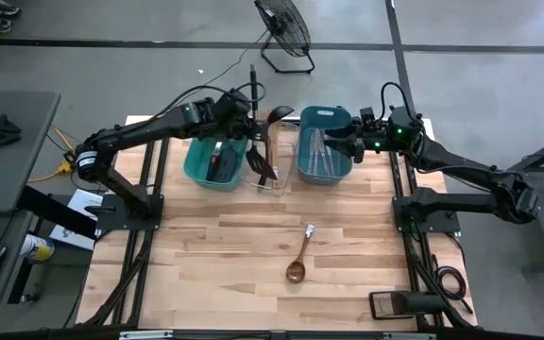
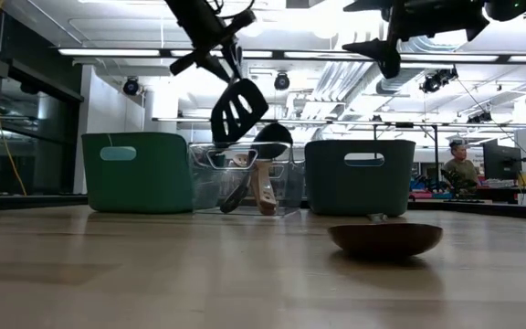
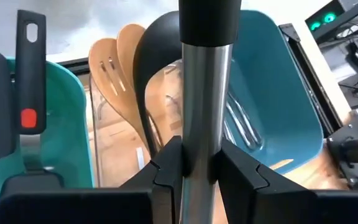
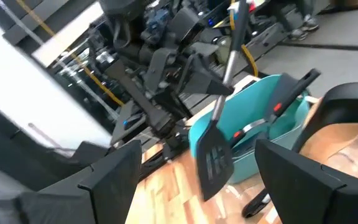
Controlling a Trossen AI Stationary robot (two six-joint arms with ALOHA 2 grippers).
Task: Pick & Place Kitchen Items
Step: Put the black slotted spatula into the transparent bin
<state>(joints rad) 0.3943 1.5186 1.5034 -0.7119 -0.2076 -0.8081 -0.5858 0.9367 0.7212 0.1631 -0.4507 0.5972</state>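
High view: the left gripper (image 1: 242, 111) hung over the gap between the green bin (image 1: 213, 161) and the clear bin (image 1: 274, 156), closed on the metal handle of a black slotted spatula (image 1: 259, 161); the likely risk was the long, tilted blade catching a bin rim or the utensils already standing in the clear bin, tipping them out. The right gripper (image 1: 346, 140) waited above the blue bin (image 1: 324, 146), fingers spread wide and empty. A wooden spoon (image 1: 298, 260) lay alone on the table (image 1: 206, 255), well apart from both. Low view: the spatula's blade (image 2: 238, 110) hung tilted above the clear bin, clear of its rim. Left wrist view: the handle (image 3: 205, 93) ran between the two fingers (image 3: 166, 171), pinched near its lower part; a narrow pinch on smooth metal could have let it swivel or slide. Right wrist view: the spatula dangled beside the green bin, far from the parted fingers (image 4: 114, 177).
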